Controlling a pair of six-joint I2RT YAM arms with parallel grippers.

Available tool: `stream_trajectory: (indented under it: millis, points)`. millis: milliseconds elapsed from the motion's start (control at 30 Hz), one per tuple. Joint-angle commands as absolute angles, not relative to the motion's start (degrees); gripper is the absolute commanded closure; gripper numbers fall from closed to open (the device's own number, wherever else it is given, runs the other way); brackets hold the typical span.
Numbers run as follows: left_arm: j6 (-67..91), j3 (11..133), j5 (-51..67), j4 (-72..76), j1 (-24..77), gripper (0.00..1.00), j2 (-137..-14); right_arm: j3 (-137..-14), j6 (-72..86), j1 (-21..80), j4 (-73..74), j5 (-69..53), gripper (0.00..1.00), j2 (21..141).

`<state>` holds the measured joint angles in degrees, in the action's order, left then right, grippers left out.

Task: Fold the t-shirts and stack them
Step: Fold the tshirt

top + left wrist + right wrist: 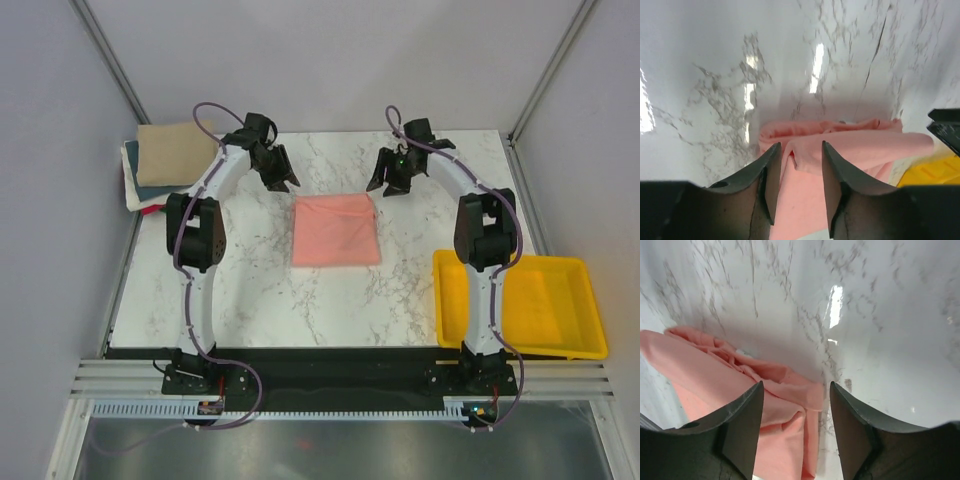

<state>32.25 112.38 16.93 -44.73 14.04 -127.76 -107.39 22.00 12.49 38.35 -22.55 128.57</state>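
A salmon-pink t-shirt (336, 230) lies folded into a rough square in the middle of the marble table (250, 290). My left gripper (281, 179) hovers just beyond its far left corner, jaws open. In the left wrist view the gripper (801, 145) stands open over the shirt's rumpled far edge (855, 147), gripping nothing. My right gripper (386, 181) hovers by the far right corner. It (796, 385) is open too, with the corner folds of the shirt (715, 375) below its gap. A stack of folded t-shirts (172, 158), tan on top, sits at the far left.
A yellow plastic tray (560, 300) rests at the near right, partly past the table edge, close to the right arm. Grey booth walls and frame posts (110, 70) close in the back and sides.
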Motion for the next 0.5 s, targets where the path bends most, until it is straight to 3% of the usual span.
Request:
stream_trajectory:
  millis: [0,100,200,367,467]
  points:
    - [31.55,122.77,19.6,-48.51,12.22,0.53,-129.38,-114.26,23.03,8.98,39.02,-24.44,0.36,125.26]
    - [31.03,122.97,17.76,-48.87,12.39,0.48,-125.17,-109.53,22.24,8.79,37.71,-21.11,0.36,117.62]
    - [29.8,117.88,13.64,-48.26,12.83,0.46,-120.0,-97.24,22.94,8.96,31.48,-21.18,0.36,107.72]
    - [28.83,98.02,15.03,-35.81,12.92,0.17,-111.37,-77.91,27.84,11.07,15.14,-31.27,0.42,97.48]
    - [29.79,91.16,14.85,-33.49,12.92,0.17,-108.99,-75.94,29.09,13.09,10.9,-36.8,0.46,98.87]
